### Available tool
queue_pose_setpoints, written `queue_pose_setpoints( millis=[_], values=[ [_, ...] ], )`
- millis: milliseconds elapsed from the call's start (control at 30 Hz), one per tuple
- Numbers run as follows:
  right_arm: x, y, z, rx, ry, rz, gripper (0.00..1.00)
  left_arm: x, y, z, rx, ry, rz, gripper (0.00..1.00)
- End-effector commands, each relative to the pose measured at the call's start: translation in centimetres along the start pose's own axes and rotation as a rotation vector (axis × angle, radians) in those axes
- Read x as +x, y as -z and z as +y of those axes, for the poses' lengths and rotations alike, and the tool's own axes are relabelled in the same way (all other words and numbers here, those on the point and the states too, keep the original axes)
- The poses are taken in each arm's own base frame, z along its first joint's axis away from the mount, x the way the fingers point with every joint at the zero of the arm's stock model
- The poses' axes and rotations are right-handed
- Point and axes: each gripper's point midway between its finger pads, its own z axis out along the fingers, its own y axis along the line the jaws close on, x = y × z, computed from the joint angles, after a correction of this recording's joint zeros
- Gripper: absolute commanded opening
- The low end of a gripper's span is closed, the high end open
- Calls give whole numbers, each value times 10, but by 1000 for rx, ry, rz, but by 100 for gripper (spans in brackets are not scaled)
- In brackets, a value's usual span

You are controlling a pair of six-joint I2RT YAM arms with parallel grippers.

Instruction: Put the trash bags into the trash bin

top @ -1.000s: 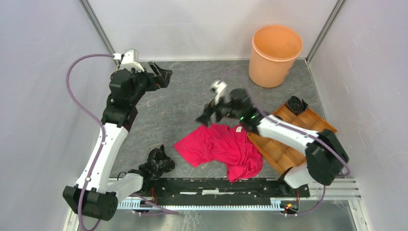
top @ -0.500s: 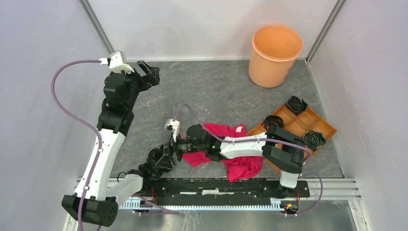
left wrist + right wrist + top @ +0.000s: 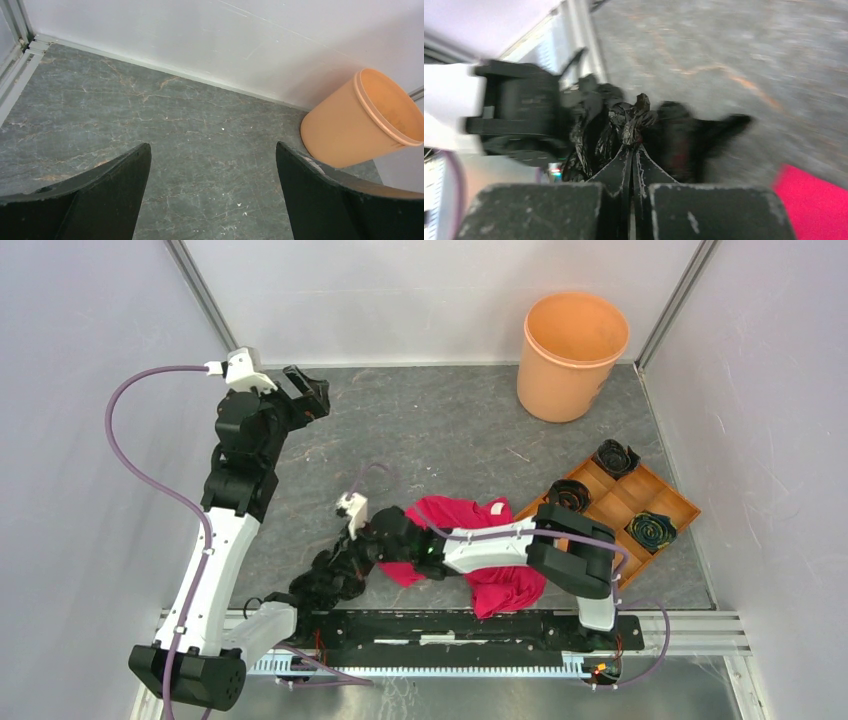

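A crumpled black trash bag (image 3: pixel 325 585) lies at the table's near edge, beside the left arm's base. My right gripper (image 3: pixel 345 565) reaches left across the red cloth and is shut on a pinch of the bag's glossy film (image 3: pixel 626 125); the jaws meet with the film at their tips (image 3: pixel 632 146). The pale-orange trash bin (image 3: pixel 572 355) stands upright at the far right, empty as far as I can see, and shows again in the left wrist view (image 3: pixel 367 120). My left gripper (image 3: pixel 305 395) hovers open over bare table at the far left, nothing between its fingers (image 3: pixel 120 185).
A red cloth garment (image 3: pixel 480 550) lies under the right arm. A brown compartment tray (image 3: pixel 680 502) at the right holds three rolled black items (image 3: pixel 614 456). The black rail (image 3: pixel 460 625) runs along the near edge.
My right arm swung from mid-table down and left to the bag by the left arm's base, and its jaws closed on the film. The left gripper drifted slightly left and stayed open.
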Motion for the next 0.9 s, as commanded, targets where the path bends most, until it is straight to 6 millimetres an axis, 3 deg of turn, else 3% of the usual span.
queue_pose_setpoints(
  millis=[0, 200, 233, 300, 367, 433, 533, 600, 667, 767, 867],
  values=[
    [-77, 38, -70, 161, 106, -238, 0, -5, -4, 3, -22, -19, -4, 100],
    [-187, 70, -164, 264, 211, -368, 0, -2, -13, 20, -95, -7, 22, 100],
    [-208, 78, -170, 262, 215, -404, 0, 0, -15, 20, -88, 1, 30, 100],
    [-235, 95, -162, 198, 243, -480, 0, 7, -20, 20, -73, 21, 45, 100],
    [-234, 103, -146, 130, 315, -502, 0, 12, -24, 21, -67, 27, 57, 100],
    [-208, 101, -146, 109, 357, -471, 1, 15, -26, 23, -75, 26, 62, 100],
    [-152, 89, -185, 171, 308, -350, 0, 21, -29, 29, -95, 29, 65, 100],
    [-128, 83, -205, 179, 283, -274, 0, 30, -33, 25, -68, 44, 84, 100],
    [-125, 88, -214, 180, 266, -266, 1, 46, -42, 19, -19, 60, 130, 100],
    [-133, 106, -219, 192, 246, -298, 3, 85, -60, 6, 67, 102, 274, 100],
    [-129, 107, -210, 102, 281, -268, 31, 130, -77, -2, 139, 175, 427, 100]
  ],
)
